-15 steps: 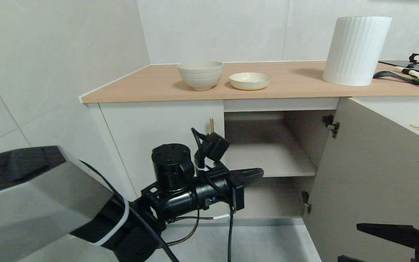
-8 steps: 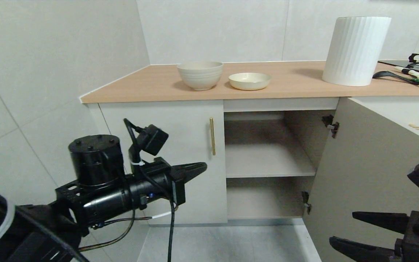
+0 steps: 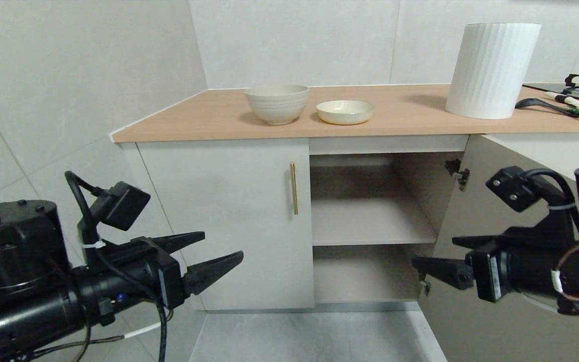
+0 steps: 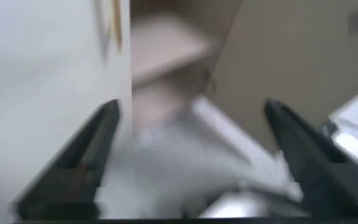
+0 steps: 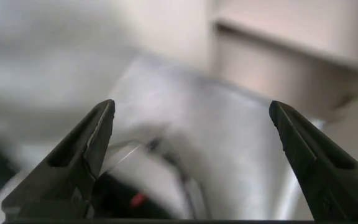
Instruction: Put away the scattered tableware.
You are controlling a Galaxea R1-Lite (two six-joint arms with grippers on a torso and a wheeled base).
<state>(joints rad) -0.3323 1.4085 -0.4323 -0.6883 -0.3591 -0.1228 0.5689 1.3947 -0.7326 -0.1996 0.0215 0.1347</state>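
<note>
bowl (image 3: 276, 103), dish (image 3: 345, 111) on counter (image 3: 410, 108), well above left gripper (image 3: 222, 244), right gripper (image 3: 433, 251)

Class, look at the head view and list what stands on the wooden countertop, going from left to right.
bowl → shallow dish → white ribbed container → utensils at the far right edge.

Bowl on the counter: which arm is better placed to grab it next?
Probably left. The bowl sits above the closed cabinet door, before which the open left gripper hangs; the right gripper is by the open door.
</note>
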